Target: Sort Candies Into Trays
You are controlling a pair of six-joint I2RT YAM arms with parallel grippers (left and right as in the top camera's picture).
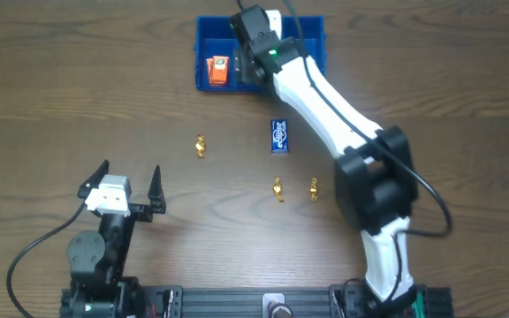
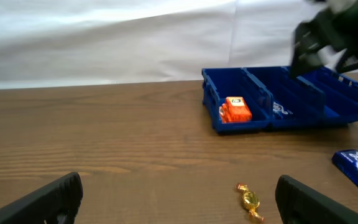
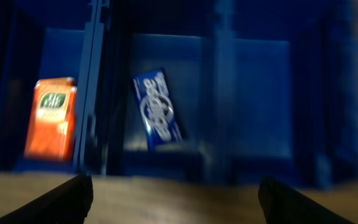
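Currently on the brown wood-grain table [image 1: 51,106]:

1. Blue plastic tray [image 1: 203,44], divided into long compartments, at the far edge of the table from the arm bases.
2. Two orange rectangular candy boxes [image 1: 218,71], lying in the tray's end compartment on the left arm's side.
3. Blue wrapped candy bar inside the tray [image 3: 158,116], lying slightly askew in the compartment next to the orange boxes, with a divider between them.
4. Second blue wrapped candy bar [image 1: 278,136], flat on the table in front of the tray, apart from it.
5. Gold foil-wrapped candy, left one [image 1: 201,146], alone on the table near the second bar.
6. Gold foil-wrapped candies, a near pair: middle one [image 1: 278,189] and right one [image 1: 313,187], just beside each other, closer to the arm bases.
7. Left end effector [image 1: 131,168], raised over bare table near its base, fingers spread wide, nothing between them.
8. Right end effector [image 3: 176,193], above the tray's near edge, fingers wide apart, holding nothing.
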